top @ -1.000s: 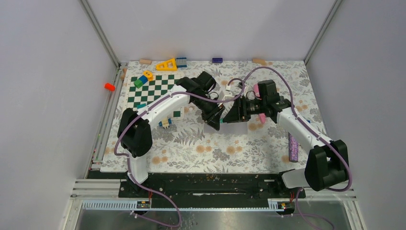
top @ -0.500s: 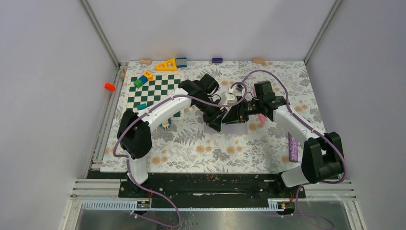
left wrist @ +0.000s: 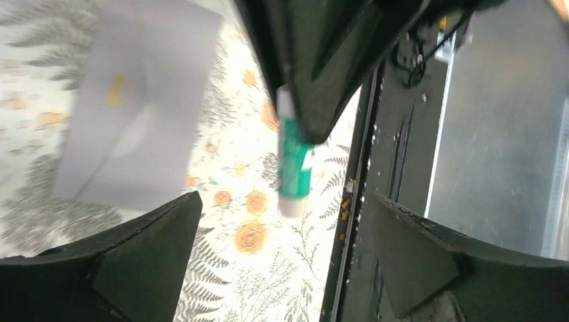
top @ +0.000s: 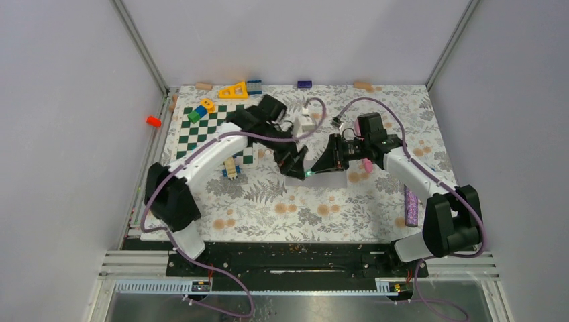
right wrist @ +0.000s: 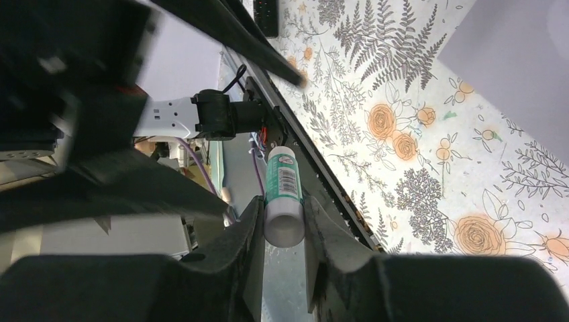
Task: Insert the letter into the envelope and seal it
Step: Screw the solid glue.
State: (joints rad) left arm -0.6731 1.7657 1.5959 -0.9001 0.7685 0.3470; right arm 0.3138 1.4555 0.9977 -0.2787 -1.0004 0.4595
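Observation:
The pale lavender envelope (left wrist: 134,114) lies flat on the floral mat, partly under the two grippers (top: 335,177); its corner also shows in the right wrist view (right wrist: 523,67). The letter is hidden; I see no separate sheet. My right gripper (right wrist: 282,216) is shut on a green-and-white glue stick (right wrist: 283,188), held off the mat near the envelope's left end. In the left wrist view the glue stick (left wrist: 295,168) hangs from the right gripper's fingers (left wrist: 315,67). My left gripper (left wrist: 283,201) stands wide open just left of it, with its fingers clear of the stick.
A green checkerboard (top: 221,127) with coloured blocks lies at the back left. A purple bar (top: 410,206) lies at the mat's right edge and a pink piece (top: 367,163) by the right arm. The black base rail (top: 295,258) runs along the near edge.
The left gripper has opened but is still close beside the right gripper. The right gripper has closed on the glue stick.

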